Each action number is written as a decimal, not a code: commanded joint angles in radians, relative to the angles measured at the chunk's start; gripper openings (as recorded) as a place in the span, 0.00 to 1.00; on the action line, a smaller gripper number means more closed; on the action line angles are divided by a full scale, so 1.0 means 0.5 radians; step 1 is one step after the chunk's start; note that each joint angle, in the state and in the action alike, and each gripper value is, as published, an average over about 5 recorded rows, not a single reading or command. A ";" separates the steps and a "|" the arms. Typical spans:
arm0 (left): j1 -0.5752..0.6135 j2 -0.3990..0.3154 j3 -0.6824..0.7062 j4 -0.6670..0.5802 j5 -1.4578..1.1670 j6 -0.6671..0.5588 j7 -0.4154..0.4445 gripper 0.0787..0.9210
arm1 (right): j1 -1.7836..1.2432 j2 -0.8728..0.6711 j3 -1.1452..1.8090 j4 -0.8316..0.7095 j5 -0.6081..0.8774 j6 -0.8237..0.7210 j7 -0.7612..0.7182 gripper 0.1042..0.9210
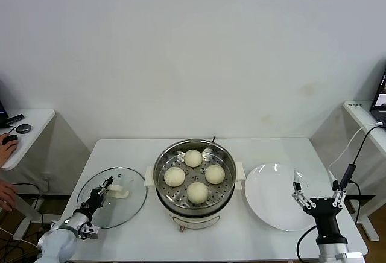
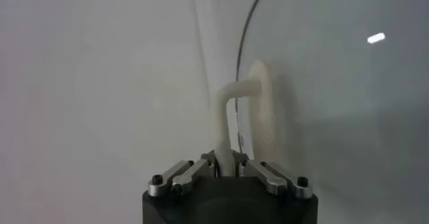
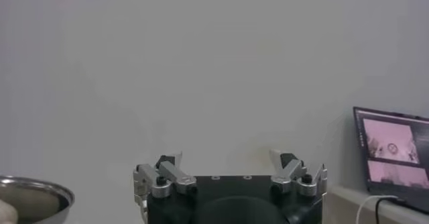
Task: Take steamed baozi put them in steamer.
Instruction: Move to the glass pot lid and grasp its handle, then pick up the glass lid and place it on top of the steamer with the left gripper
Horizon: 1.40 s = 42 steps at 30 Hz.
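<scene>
Four baozi (image 1: 193, 175) are sitting in the steamer (image 1: 161, 180). The left gripper (image 1: 107, 186) is clamping the glass lid's handle (image 2: 231, 121). The right gripper (image 1: 318, 198) is hanging wide open, empty, over the plate (image 1: 268, 205).

Four buns (image 1: 194, 175) sit in the steamer (image 1: 193, 205) mid-tabletop (image 1: 241, 239). The lid (image 1: 123, 205) lies to its left, the left tool (image 1: 106, 187) on its handle (image 1: 120, 193); the plate (image 1: 271, 202) lies right, the right tool (image 1: 318, 199) above its outer edge.
</scene>
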 commanded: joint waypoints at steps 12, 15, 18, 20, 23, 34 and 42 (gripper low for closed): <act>1.019 0.175 -0.487 -1.567 -0.756 0.819 0.299 0.12 | -0.092 -0.175 -0.119 -0.111 0.068 -0.132 -0.023 0.88; 1.023 0.230 -0.509 -1.784 -0.860 0.974 0.389 0.12 | -0.108 -0.182 -0.125 -0.162 0.053 -0.131 -0.030 0.88; 0.936 0.354 -0.393 -1.904 -0.994 1.163 0.450 0.12 | -0.103 -0.177 -0.145 -0.226 0.011 -0.119 -0.028 0.88; 0.852 0.473 -0.256 -1.929 -1.100 1.294 0.470 0.12 | -0.090 -0.165 -0.170 -0.274 -0.039 -0.102 -0.028 0.88; 0.667 0.635 -0.021 -1.915 -1.230 1.465 0.478 0.12 | -0.054 -0.129 -0.219 -0.341 -0.124 -0.076 -0.033 0.88; -0.428 0.631 0.944 -1.581 -1.212 1.884 0.590 0.12 | 0.123 0.115 -0.350 -0.531 -0.442 -0.044 -0.006 0.88; -0.642 0.229 1.226 -1.400 -0.703 1.947 0.836 0.12 | 0.174 0.204 -0.363 -0.557 -0.578 -0.036 0.081 0.88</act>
